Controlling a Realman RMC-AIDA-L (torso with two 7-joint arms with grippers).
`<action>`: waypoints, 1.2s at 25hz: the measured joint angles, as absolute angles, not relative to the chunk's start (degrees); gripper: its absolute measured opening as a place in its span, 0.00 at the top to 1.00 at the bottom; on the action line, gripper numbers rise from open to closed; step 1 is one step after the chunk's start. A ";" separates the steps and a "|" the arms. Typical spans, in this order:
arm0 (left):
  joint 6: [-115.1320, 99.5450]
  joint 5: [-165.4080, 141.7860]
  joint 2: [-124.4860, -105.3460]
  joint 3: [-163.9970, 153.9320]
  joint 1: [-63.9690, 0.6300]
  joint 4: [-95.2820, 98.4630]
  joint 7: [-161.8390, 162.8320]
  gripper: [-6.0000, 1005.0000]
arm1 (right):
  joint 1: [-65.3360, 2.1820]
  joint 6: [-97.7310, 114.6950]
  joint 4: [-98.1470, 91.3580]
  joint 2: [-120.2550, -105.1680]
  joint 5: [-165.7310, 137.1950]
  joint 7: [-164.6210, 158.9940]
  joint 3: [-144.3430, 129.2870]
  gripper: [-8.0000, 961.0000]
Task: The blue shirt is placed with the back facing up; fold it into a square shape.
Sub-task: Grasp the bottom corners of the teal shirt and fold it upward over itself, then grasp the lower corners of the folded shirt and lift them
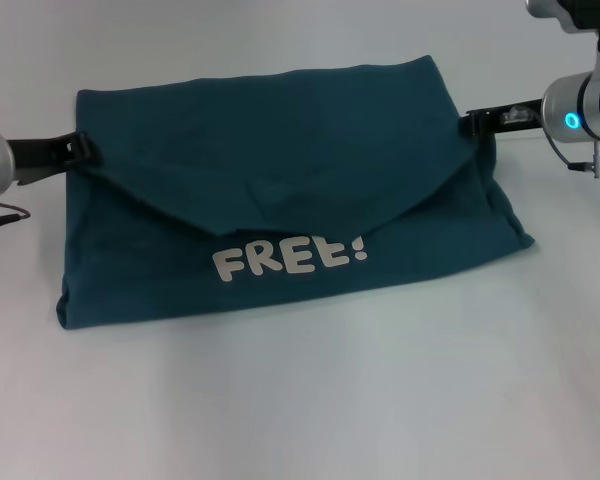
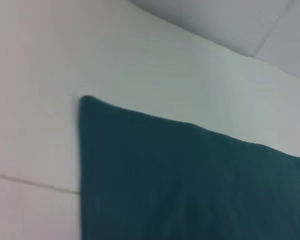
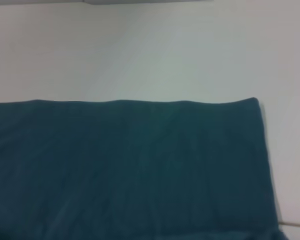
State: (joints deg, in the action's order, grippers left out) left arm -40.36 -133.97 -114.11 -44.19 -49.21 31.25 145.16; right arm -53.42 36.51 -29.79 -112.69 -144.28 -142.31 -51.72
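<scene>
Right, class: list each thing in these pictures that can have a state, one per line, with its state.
blue shirt: folded into a wide rectangle, upper flap drooping over the middle, white "FREE!" print showing below it, lying on the table.
left gripper: at the shirt's left edge, low over the table.
right gripper: at the shirt's upper right edge.
table: white, bearing the shirt.

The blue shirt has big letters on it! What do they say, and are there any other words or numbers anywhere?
"FREE!" in large cream letters on the blue shirt, just below the folded-over flap, toward the near edge in the head view.
No other words, numbers or signs can be read; both wrist views show only plain blue fabric and the white table.
</scene>
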 joint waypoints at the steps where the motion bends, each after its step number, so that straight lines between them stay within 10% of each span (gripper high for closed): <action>1: -39.94 -134.39 -113.92 -44.13 -49.16 30.92 146.65 0.95 | -53.43 36.32 -29.79 -112.70 -144.34 -142.43 -51.65 0.81; 20: -50.79 -121.18 -118.32 -42.73 -31.81 46.56 147.04 0.39 | -38.73 59.39 -41.21 -111.92 -119.65 -132.33 -44.02 0.11; 30: -61.02 -112.07 -118.38 -37.37 -27.29 39.12 136.77 0.40 | -26.59 76.04 -40.72 -112.56 -105.93 -121.73 -37.29 0.11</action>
